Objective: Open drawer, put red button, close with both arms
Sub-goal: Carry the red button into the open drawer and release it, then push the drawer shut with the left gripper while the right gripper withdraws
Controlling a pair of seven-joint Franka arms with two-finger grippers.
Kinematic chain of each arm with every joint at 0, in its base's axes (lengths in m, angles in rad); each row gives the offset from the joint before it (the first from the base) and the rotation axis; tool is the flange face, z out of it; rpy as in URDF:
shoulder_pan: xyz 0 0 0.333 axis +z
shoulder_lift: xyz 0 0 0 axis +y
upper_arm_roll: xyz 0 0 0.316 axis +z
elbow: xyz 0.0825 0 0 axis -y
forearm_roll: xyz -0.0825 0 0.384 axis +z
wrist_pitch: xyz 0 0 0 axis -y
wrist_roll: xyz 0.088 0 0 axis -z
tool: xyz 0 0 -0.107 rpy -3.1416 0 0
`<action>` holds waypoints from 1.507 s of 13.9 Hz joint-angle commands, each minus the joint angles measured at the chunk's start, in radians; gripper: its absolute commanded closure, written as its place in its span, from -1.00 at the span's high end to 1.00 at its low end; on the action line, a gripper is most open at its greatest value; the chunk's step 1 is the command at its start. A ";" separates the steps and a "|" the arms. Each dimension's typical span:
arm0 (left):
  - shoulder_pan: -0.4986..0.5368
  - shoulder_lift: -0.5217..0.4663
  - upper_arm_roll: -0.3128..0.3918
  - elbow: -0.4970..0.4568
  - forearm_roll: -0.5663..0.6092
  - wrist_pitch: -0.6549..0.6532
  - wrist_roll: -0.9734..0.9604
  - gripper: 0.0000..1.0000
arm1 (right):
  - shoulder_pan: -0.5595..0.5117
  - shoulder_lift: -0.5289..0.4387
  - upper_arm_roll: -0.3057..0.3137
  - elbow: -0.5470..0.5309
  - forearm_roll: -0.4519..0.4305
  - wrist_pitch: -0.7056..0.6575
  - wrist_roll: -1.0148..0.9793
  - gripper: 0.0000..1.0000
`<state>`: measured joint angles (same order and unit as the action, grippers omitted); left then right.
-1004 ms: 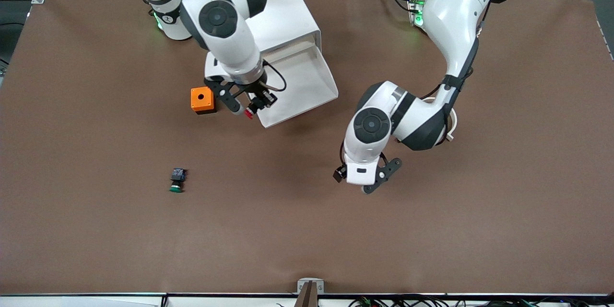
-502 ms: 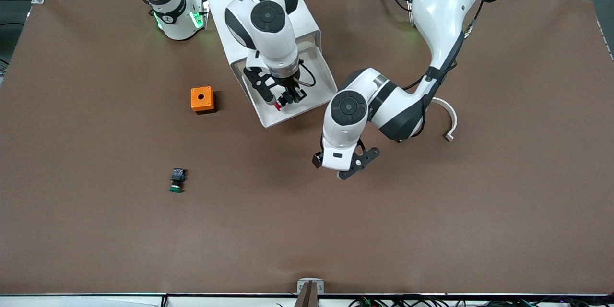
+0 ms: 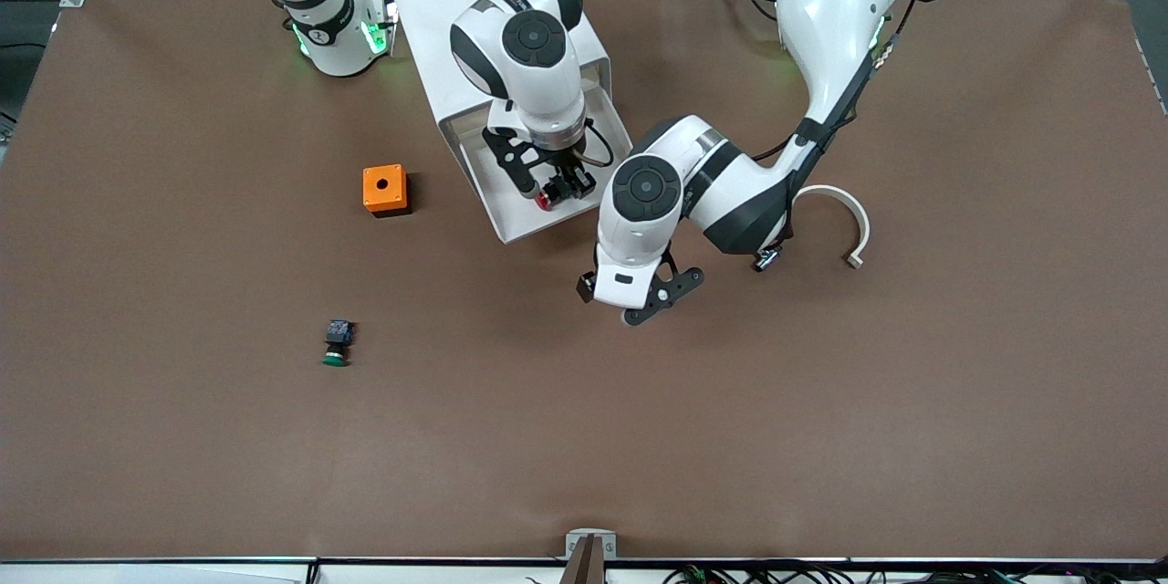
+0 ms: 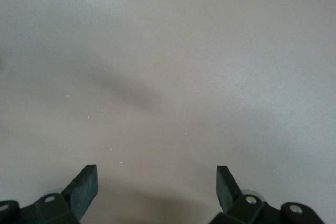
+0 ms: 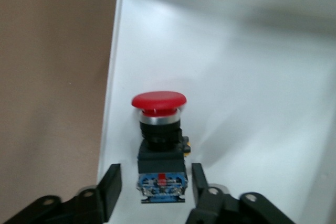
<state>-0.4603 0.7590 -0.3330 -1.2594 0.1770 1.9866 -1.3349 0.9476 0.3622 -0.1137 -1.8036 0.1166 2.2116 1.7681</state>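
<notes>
— What do we see changed from a moment ago?
— The right gripper (image 3: 554,190) has come from the orange box (image 3: 384,190) to over the open drawer (image 3: 511,221). The left gripper (image 3: 639,306) has drifted toward the drawer's front and hangs over bare table (image 3: 821,401), fingers spread wide.
— And the red button (image 5: 159,145)?
— We see it between the right fingers (image 5: 109,191), over the drawer floor; small gaps show either side, so the grip looks slackened.
— Anything hidden?
— The arm covers much of the drawer.
</notes>
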 commanded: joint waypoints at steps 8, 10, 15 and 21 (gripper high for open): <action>0.014 -0.047 -0.109 -0.103 0.016 0.004 -0.010 0.99 | -0.370 -0.132 -0.007 0.227 0.005 -0.542 -0.911 1.00; 0.008 -0.047 -0.130 -0.116 0.015 0.001 -0.010 0.99 | -0.490 -0.172 -0.007 0.227 0.003 -0.611 -1.153 1.00; -0.001 -0.037 -0.188 -0.124 0.010 -0.006 -0.007 0.99 | -0.728 -0.242 -0.007 0.227 -0.087 -0.731 -1.592 1.00; -0.037 -0.030 -0.219 -0.152 -0.005 -0.014 -0.009 0.99 | -0.966 -0.243 -0.006 0.247 -0.103 -0.788 -1.894 1.00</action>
<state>-0.4872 0.7417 -0.5483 -1.3874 0.1770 1.9829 -1.3363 0.0336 0.1245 -0.1435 -1.5624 0.0192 1.4420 -0.0922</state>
